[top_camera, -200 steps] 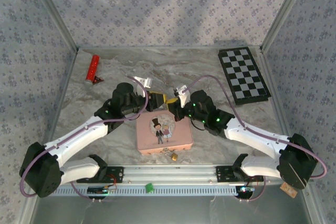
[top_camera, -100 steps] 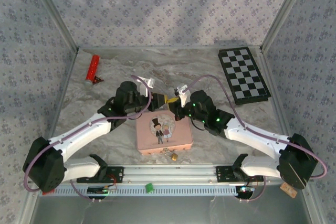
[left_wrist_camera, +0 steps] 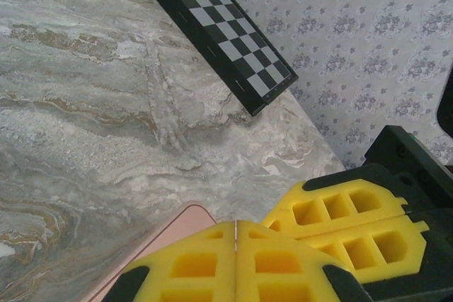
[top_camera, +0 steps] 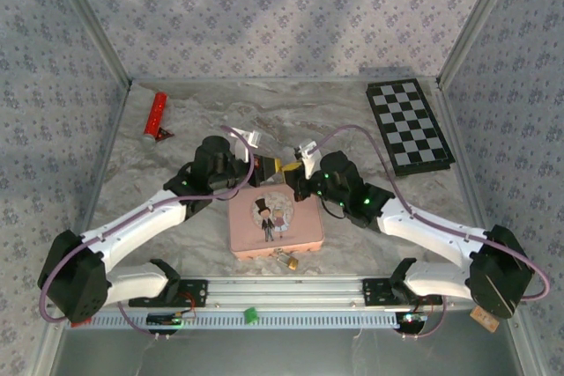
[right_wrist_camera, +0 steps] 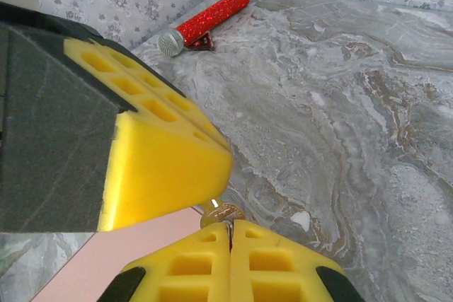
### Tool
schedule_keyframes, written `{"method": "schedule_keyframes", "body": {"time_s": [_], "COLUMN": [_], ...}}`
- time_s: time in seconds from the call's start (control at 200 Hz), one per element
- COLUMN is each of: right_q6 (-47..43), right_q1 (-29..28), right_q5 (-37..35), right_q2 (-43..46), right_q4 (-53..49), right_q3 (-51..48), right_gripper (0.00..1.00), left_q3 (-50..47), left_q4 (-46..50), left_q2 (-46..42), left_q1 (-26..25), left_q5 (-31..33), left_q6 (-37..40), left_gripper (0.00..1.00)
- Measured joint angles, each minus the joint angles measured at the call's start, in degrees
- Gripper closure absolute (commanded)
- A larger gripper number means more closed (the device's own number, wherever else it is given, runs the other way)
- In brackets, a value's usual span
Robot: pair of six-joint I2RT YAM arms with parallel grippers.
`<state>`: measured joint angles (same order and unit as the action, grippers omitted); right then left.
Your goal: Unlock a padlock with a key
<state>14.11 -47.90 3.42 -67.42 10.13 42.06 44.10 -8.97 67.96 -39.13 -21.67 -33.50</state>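
Observation:
The tiny brass padlock [top_camera: 288,260] hangs at the near edge of the pink tin [top_camera: 275,222]. Above the tin's far edge my two grippers meet tip to tip. The key [right_wrist_camera: 221,213] is a small metal sliver with a brownish round head. It pokes out of my right gripper [right_wrist_camera: 228,225], which is shut on it. My left gripper [left_wrist_camera: 235,224] is shut too, with a thin silvery edge of the key pinched between its yellow pads [right_wrist_camera: 163,167]. In the top view the left gripper [top_camera: 277,165] and right gripper [top_camera: 291,171] hide the key.
A folded chessboard [top_camera: 409,125] lies at the back right of the marble table, also seen in the left wrist view [left_wrist_camera: 219,22]. A red glitter bar [top_camera: 155,114] lies at the back left. Wallpapered walls close in three sides.
My left gripper has moved right up to the right gripper's tips and its fingers have shut. The right arm has held still.

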Motion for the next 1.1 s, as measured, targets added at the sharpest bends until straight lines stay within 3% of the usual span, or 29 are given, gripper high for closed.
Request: {"method": "schedule_keyframes", "body": {"time_s": [0.06, 0.145, 0.3, 0.6, 0.85, 1.099], "right_q6": [1.6, 4.8, 11.1, 23.1, 34.3, 40.1], "right_q1": [1.2, 4.9, 10.9, 13.7, 14.9, 15.0], "right_q5": [1.4, 4.7, 11.7, 24.9, 30.1, 33.4], "right_q2": [0.7, 1.7, 2.0, -3.0, -9.7, -12.0], "right_q4": [1.1, 4.0, 12.6, 35.4, 53.2, 61.8], "right_q3": [-0.5, -1.9, -6.0, -11.8, -13.0, -13.0], "right_gripper": [0.57, 0.48, 0.45, 0.45, 0.46, 0.49], "left_q3": [0.0, 0.0, 0.1, 0.8, 1.4, 1.4], "left_q4": [-0.1, -0.1, -0.3, -2.0, -5.8, -9.5], "left_q2": [-0.7, -1.7, -2.4, -2.6, -4.8, -4.8], "left_q1": [0.0, 0.0, 0.0, 0.5, 0.7, 0.7], "left_q5": [0.4, 1.4, 3.5, 3.6, 1.9, -0.8], "left_q6": [0.0, 0.0, -0.2, -3.3, -7.4, -10.6], "left_gripper": [1.00, 1.00, 1.00, 1.00, 1.00, 1.00]}}
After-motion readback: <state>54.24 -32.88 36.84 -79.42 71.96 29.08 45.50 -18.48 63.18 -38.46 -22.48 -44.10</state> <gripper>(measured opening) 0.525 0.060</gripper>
